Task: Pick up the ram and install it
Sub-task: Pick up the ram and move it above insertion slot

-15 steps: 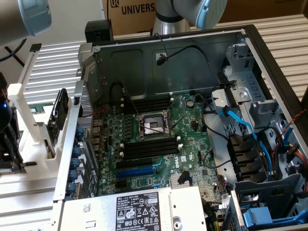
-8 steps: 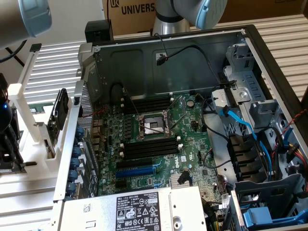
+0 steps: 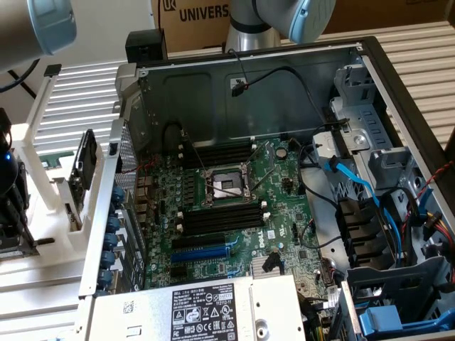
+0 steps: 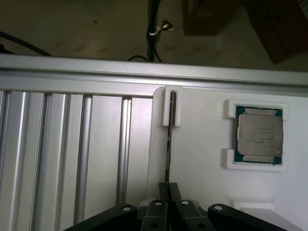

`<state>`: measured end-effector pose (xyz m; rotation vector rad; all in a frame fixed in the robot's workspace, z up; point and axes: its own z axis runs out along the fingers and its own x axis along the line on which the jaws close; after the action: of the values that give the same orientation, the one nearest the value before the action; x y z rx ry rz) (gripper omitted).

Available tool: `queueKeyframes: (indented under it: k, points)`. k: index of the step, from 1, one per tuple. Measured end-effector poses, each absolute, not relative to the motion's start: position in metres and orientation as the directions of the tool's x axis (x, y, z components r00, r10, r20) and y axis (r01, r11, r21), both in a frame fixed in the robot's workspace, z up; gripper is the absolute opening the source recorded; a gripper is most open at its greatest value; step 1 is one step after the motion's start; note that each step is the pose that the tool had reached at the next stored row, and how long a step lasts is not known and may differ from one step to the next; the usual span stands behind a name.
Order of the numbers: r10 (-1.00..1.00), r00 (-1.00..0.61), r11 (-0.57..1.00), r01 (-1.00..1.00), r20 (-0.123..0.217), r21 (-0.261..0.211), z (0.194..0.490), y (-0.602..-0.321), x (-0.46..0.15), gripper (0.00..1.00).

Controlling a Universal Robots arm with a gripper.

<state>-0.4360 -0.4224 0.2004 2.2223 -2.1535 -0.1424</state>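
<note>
The ram (image 4: 168, 144) shows edge-on in the wrist view as a thin dark stick. It stands upright in a white slotted holder (image 4: 172, 108) on a white tray (image 4: 202, 154). My gripper (image 4: 167, 190) is at the ram's near end, its two black fingers drawn together on either side of the stick's edge. In the exterior view my arm's dark wrist (image 3: 8, 192) hangs over the white rack at the far left, outside the open computer case (image 3: 249, 85). The motherboard (image 3: 234, 206) has bare black memory slots (image 3: 220, 219) beside the processor socket (image 3: 224, 186).
A processor chip (image 4: 258, 139) sits in a white cradle beside the ram holder. Ribbed aluminium table slats (image 4: 72, 154) lie alongside. Inside the case are a blue expansion slot (image 3: 202, 252), the power supply (image 3: 206, 309), blue cables (image 3: 355, 185) and drive cages (image 3: 377, 142).
</note>
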Motion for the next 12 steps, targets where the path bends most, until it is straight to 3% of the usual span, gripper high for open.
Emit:
queueKeyframes:
  k: [12]
  points:
    - [-0.999, 0.03, -0.033, -0.995, -0.035, 0.095, 0.2075, -0.4225, -0.436, 0.12]
